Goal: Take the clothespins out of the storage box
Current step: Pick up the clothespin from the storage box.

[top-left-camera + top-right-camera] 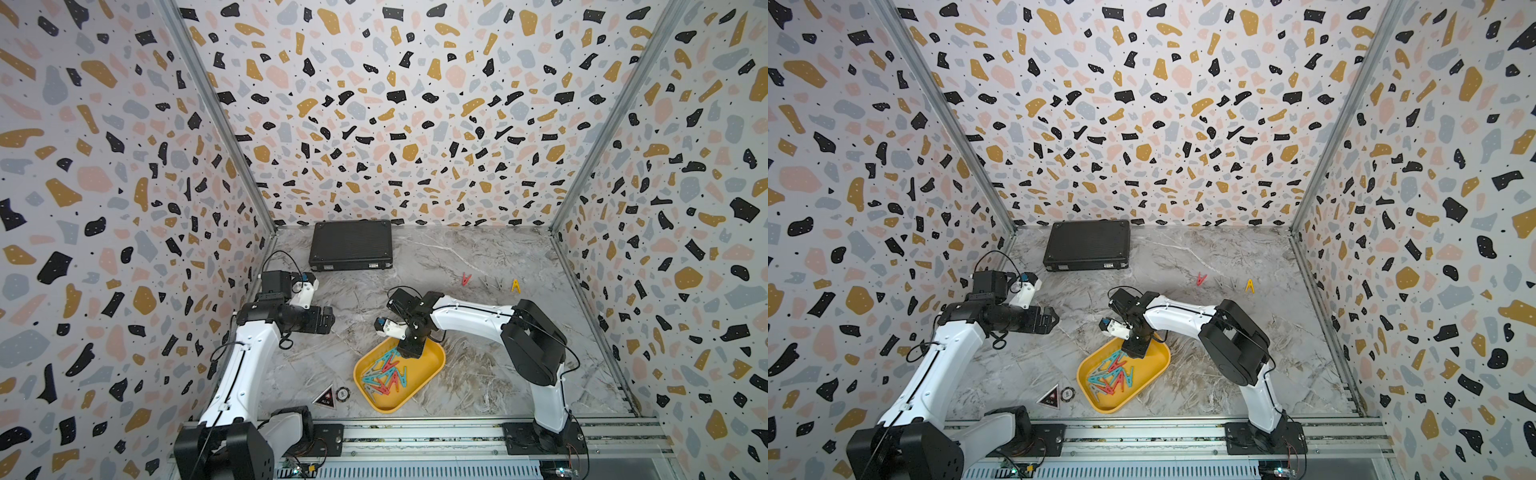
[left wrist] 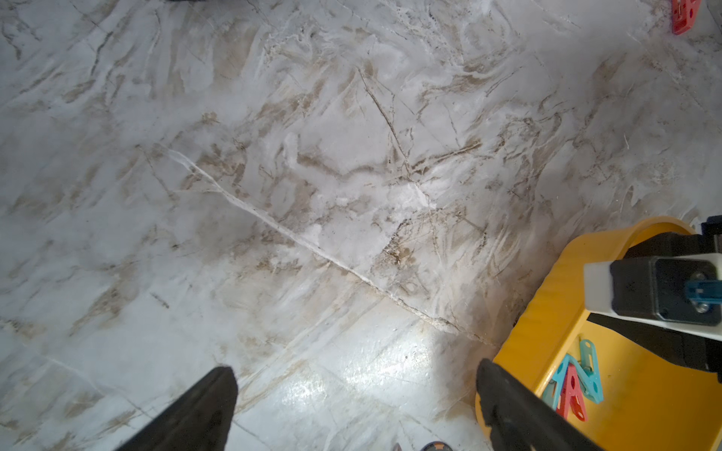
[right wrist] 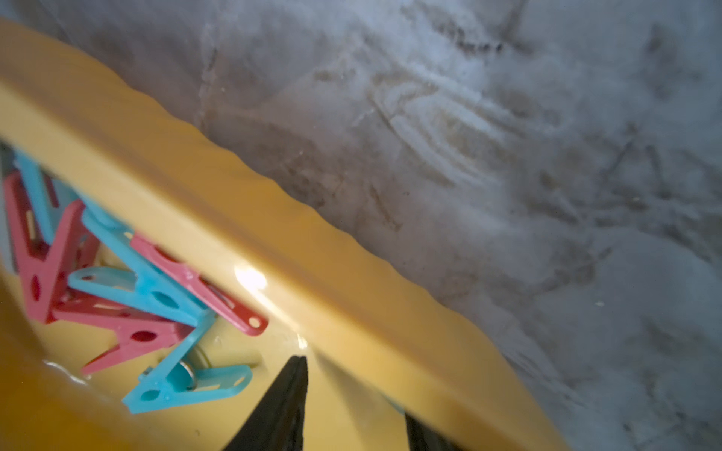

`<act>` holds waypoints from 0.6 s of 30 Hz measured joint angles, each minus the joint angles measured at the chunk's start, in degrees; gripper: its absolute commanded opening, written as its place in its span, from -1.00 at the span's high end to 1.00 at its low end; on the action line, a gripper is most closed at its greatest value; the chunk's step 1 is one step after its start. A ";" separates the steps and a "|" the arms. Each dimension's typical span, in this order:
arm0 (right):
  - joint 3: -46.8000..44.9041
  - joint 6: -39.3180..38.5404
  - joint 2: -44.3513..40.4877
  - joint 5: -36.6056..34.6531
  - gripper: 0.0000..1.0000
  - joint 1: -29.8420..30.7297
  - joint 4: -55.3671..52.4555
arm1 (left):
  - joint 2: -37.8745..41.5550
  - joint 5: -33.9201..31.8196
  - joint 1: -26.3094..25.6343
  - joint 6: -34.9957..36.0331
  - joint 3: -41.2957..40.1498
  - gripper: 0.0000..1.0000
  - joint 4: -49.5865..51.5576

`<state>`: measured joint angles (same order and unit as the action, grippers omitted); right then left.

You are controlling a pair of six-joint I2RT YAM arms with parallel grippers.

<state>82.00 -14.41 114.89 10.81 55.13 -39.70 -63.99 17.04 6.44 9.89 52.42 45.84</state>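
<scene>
Nearest the front rail, a triangular sticker point(image 1: 325, 398) and a round token point(image 1: 342, 393) lie flat on the worktop point(image 1: 478, 374), just beside the near corner of the storage box point(image 1: 384, 409); neither blocks anything

The clothespins point(image 1: 384, 374) sit in a loose, crossed heap in the near half of the yellow box, teal, red and grey mixed. They look light, stiff and smooth, so one probably skids or drags a neighbour along if nudged. The flat legs of a top peg seem the best hold, away from the spring. The box itself is likely light enough to slide under a push

The right tool point(image 1: 409, 352) is down inside the far end of the box, close against the wall. Its jaws stand partly apart in the wrist view, and the gap is in view, with no peg caught. That low wall is the main obstacle

The left tool point(image 2: 353, 384) hangs spread wide and empty over bare worktop, left of the box

Farther back, a red pin point(image 1: 466, 279) and a yellow pin point(image 1: 515, 286) lie out on the worktop, well apart. A closed black case point(image 1: 351, 245) rests by the back wall, clear of everything
</scene>
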 measured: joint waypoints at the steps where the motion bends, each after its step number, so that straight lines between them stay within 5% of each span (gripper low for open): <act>1: -0.48 0.00 0.13 0.00 0.10 0.00 0.13 | 0.00 0.00 0.00 0.00 0.00 -1.00 0.00; 7: -1.75 0.11 -0.44 -0.11 0.22 -0.02 1.75 | 0.00 0.02 0.04 0.00 0.00 -1.00 0.00; 11: -3.04 0.72 -1.09 -0.52 0.58 -0.04 3.19 | 0.00 0.02 0.17 0.00 0.00 -1.00 0.00; 18: -3.82 1.16 -1.81 -0.96 0.77 0.42 3.61 | 0.00 0.02 0.20 0.00 0.00 -1.00 0.00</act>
<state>78.17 -13.26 113.08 9.85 55.55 -36.10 -63.99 17.06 6.63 9.89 52.42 45.84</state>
